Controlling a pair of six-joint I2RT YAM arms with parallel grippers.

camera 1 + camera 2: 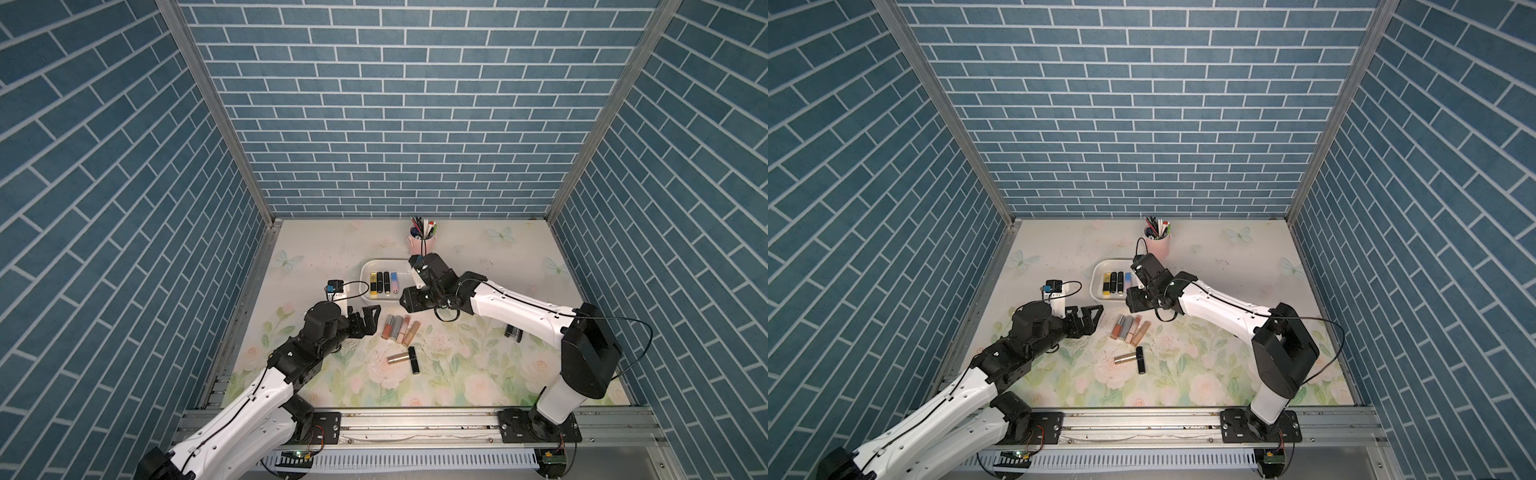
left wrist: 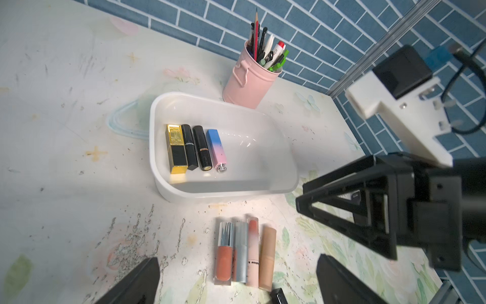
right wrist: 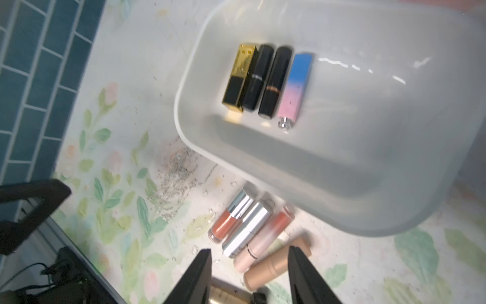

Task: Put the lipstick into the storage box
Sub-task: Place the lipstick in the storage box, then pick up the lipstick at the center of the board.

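The white storage box [image 1: 365, 272] [image 2: 263, 158] [image 3: 368, 158] holds several lipsticks side by side at its left end, from a gold-and-black one [image 2: 176, 148] to a blue-pink one [image 2: 217, 150]. Several more tubes [image 1: 399, 328] [image 2: 244, 252] [image 3: 252, 231] lie in a row on the mat in front of the box. A gold lipstick [image 1: 398, 358] and a black lipstick [image 1: 413, 359] lie nearer the front. My left gripper [image 1: 368, 320] [image 2: 238, 279] is open beside the row. My right gripper [image 1: 406, 300] [image 3: 249, 263] hovers at the box's front right corner, open and holding nothing.
A pink pen cup [image 1: 422, 243] [image 2: 249, 81] full of pens stands just behind the box. Another black lipstick [image 1: 513, 332] lies under my right forearm. Blue brick walls close in the floral mat on three sides, and a metal rail runs along the front.
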